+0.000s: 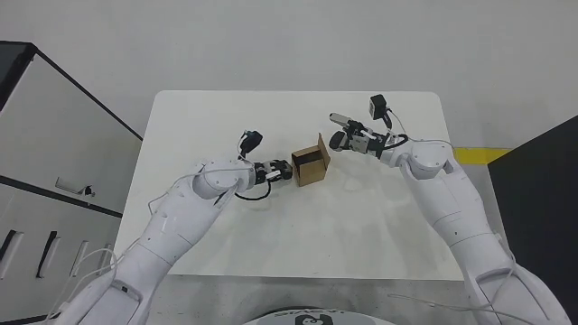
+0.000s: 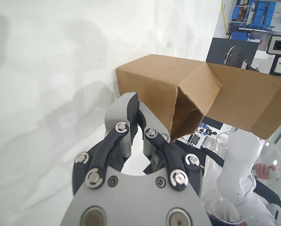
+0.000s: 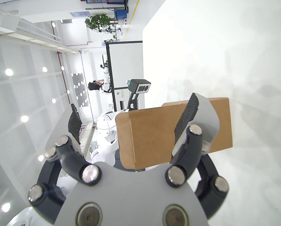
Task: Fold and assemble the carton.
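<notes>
Your carton (image 1: 310, 168) stands near the middle of the table (image 1: 217, 117), a little toward the far edge. It is a partly formed brown box with one flap (image 1: 322, 146) sticking up at its right far corner. Your left gripper (image 1: 280, 173) sits at the carton's left wall, its fingers (image 2: 131, 109) drawn almost together with nothing visible between them. I judge it is there as a backstop, so the box does not slide when the other side gets pushed. Your right gripper (image 3: 132, 100) hangs just beside the raised flap, jaws spread wide and holding nothing. In its wrist view one finger lies in front of the cardboard, but you cannot tell whether it touches. That wide spread looks suited to straddling the flap or pressing it over. The carton is well apart from every table edge, so either arm has room to swing outward or toward the near edge. The tight spot is between the two grippers, where the carton alone separates them, and a hard push on the flap could skew the box against the left fingers.
</notes>
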`<state>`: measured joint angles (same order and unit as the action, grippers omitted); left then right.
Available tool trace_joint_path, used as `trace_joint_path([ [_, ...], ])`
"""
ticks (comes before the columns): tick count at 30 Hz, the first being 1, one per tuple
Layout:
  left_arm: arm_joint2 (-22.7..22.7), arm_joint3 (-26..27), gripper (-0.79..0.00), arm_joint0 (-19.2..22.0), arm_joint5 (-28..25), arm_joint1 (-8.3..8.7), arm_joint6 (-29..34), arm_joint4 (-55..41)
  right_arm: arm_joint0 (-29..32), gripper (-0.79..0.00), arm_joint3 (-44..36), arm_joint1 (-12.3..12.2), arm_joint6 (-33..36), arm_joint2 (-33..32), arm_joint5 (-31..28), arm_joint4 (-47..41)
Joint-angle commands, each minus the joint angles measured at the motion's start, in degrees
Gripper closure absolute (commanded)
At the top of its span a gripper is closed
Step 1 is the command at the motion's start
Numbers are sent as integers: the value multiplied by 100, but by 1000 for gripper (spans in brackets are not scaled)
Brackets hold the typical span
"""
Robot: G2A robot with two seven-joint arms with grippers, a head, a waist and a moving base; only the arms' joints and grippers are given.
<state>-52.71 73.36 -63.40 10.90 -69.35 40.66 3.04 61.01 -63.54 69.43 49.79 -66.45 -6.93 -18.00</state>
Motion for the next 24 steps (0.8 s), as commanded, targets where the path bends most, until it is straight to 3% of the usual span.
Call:
trace_joint_path([
  [1, -42, 54, 0, -19, 39, 10, 15, -7, 0, -785, 0, 0, 0, 0, 0, 0],
  [9, -17, 307, 0, 9, 1065, -31, -95, -47, 0, -785, 0, 0, 0, 0, 0, 0],
  [16, 36, 305, 0, 70, 1637, -98, -339, -153, 0, -785, 0, 0, 0, 0, 0, 0],
  [24, 14, 358, 0, 93, 1465, -105, -200, -283, 0, -785, 0, 0, 0, 0, 0, 0],
])
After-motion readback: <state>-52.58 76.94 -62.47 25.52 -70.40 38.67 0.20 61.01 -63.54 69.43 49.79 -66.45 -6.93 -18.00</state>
